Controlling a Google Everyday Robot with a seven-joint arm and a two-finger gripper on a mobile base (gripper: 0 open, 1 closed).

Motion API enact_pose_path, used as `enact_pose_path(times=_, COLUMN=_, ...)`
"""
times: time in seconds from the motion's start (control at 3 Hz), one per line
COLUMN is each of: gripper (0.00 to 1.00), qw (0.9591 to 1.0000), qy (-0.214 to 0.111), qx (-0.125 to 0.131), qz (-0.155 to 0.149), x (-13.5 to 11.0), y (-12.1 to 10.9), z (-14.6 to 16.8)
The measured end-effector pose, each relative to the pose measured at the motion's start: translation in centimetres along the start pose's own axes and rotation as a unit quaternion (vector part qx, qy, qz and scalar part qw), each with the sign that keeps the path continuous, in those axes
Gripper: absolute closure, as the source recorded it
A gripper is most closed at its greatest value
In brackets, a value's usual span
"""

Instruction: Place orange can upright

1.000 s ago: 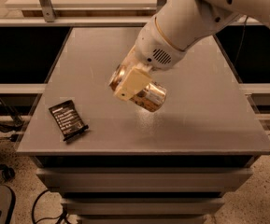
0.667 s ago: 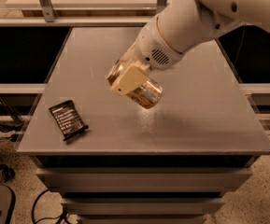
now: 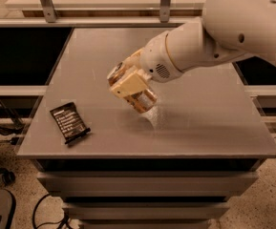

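The orange can (image 3: 145,100) is recorded over the middle of the table (image 3: 209,137), slightly left of centre, clamped between the closed fingers of the gripper (image 3: 130,87). The can is tilted, not upright: one end is raised toward the far left and the other is lowered toward the near right. A pale reflection is noted on the surface just beneath the lower end; contact with the table cannot be confirmed.

Compared with the frame a second ago, the can and gripper are found shifted a little to the left, with the can turned more upright. The white arm (image 3: 233,32) is now seen lying lower and more level, entering from the far right.

A flat black packet (image 3: 69,123) is observed near the near-left corner, well apart from the can and unmoved.

Bare surface is noted on every side of the can: a broad band toward the right edge, a strip toward the near edge, and open area toward the far edge. The left edge is closer, with the packet lying between it and the can
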State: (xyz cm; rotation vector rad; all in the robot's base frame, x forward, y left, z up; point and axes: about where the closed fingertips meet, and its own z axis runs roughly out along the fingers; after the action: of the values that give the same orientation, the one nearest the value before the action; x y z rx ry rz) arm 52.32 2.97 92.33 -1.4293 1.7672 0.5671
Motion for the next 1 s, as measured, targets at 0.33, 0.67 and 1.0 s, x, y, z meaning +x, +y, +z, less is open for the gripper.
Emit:
enact_pose_path(times=0.33, gripper=1.0, qw=0.9983, qy=-0.056, qx=0.013, qz=0.007, x=0.6, y=-0.7, z=0.6)
enact_pose_path(times=0.67, gripper=1.0, qw=0.9943, qy=-0.102, qx=0.029, qz=0.003, x=0.7, y=-1.5, z=0.3)
enact_pose_path(times=1.0, gripper=1.0, qw=0.9896, qy=-0.138, qx=0.041, qz=-0.004, x=0.6, y=-2.0, z=-0.2)
